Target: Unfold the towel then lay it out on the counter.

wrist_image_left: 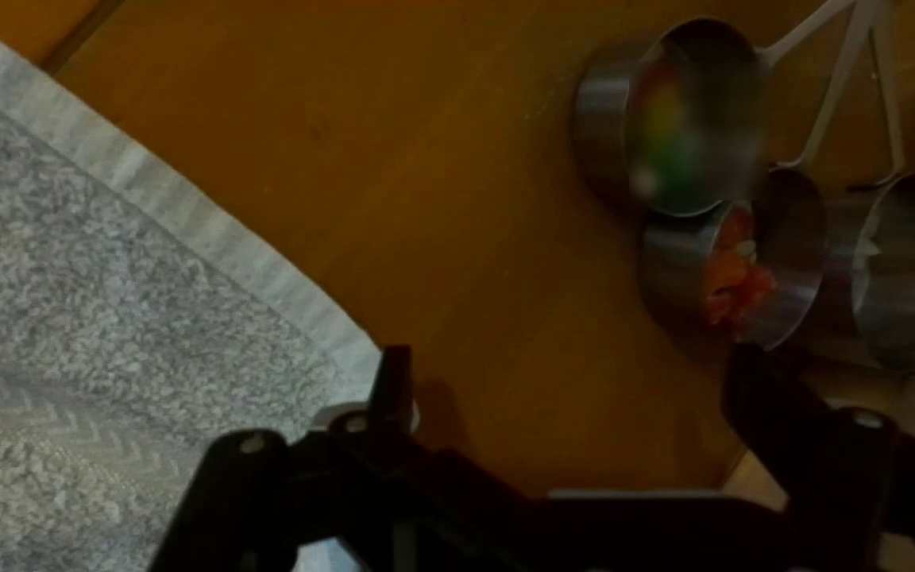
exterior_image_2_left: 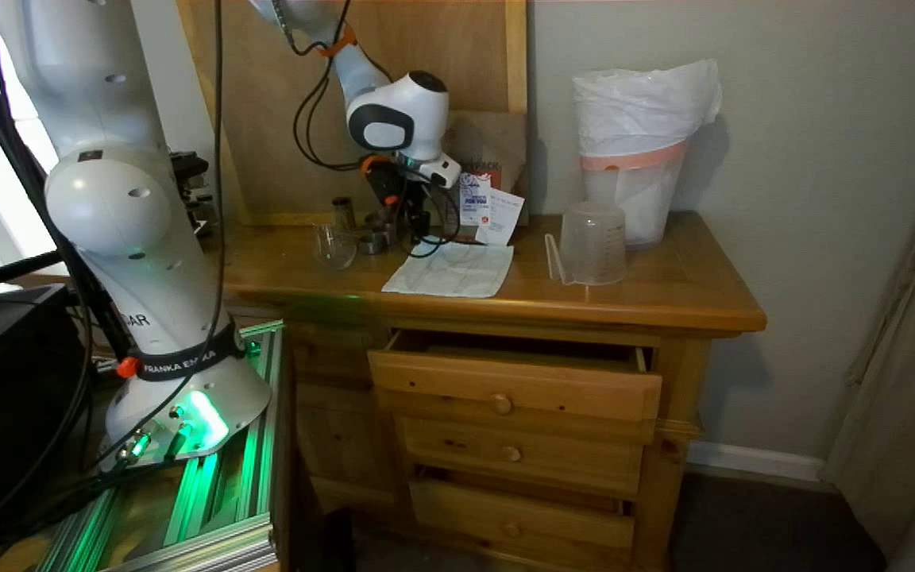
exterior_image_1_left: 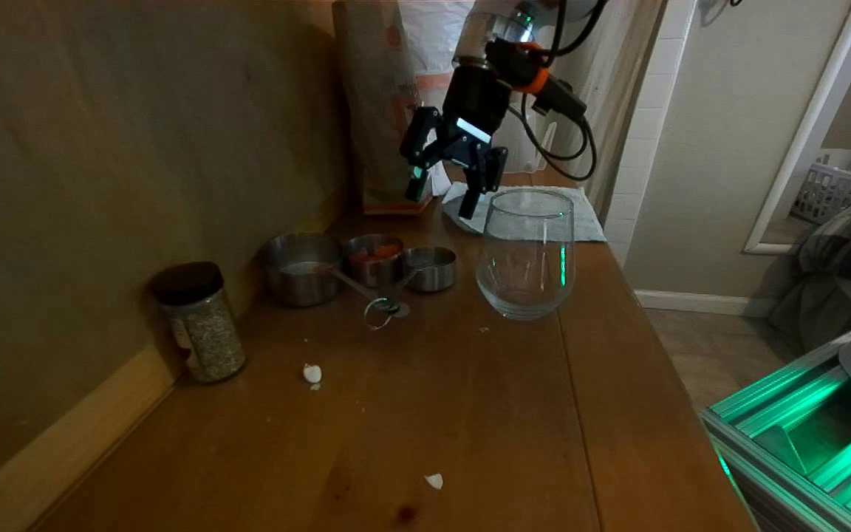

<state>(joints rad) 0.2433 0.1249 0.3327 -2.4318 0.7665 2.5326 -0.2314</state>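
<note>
Towel (exterior_image_2_left: 449, 270) lies on the counter (exterior_image_1_left: 470, 391), just below and beside the hand (wrist_image_left: 570, 361), whose fingers (wrist_image_left: 766, 397) stand apart.

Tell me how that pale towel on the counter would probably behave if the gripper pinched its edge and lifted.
The towel would likely droop rather than stay stiff: it lies thin and mostly flat on the counter. It's probably light, with so little visible thickness. It may also crumple, since the wrist view shows soft ripples in its surface.
</note>
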